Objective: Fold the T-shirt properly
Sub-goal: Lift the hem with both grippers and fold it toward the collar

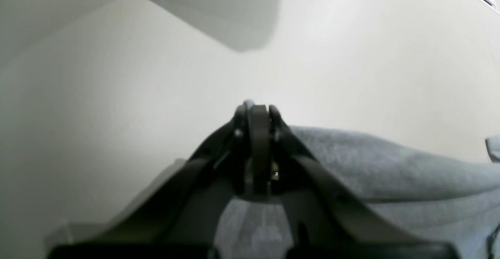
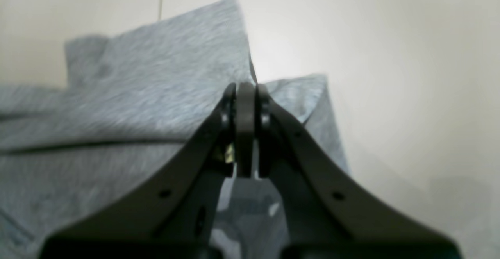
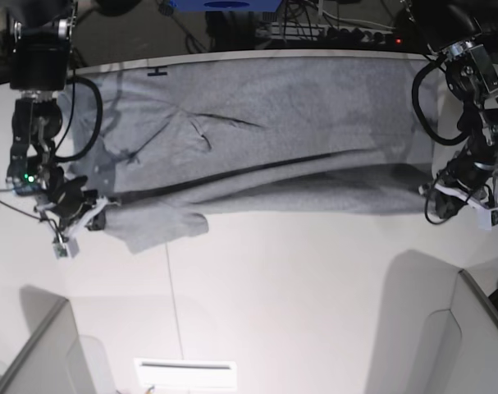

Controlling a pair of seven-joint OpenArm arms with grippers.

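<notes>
The heather-grey T-shirt lies spread across the far half of the white table, with a long fold crease running across it. My right gripper is at the shirt's left end. In the right wrist view it is shut, pinching a raised edge of the grey fabric. My left gripper is at the shirt's right end. In the left wrist view it is shut, with a sliver of fabric showing at its tips and the shirt trailing behind and to the right.
Grey partition panels stand at the front left and front right corners. Cables and a power strip run behind the table's far edge. A white label lies at the front edge.
</notes>
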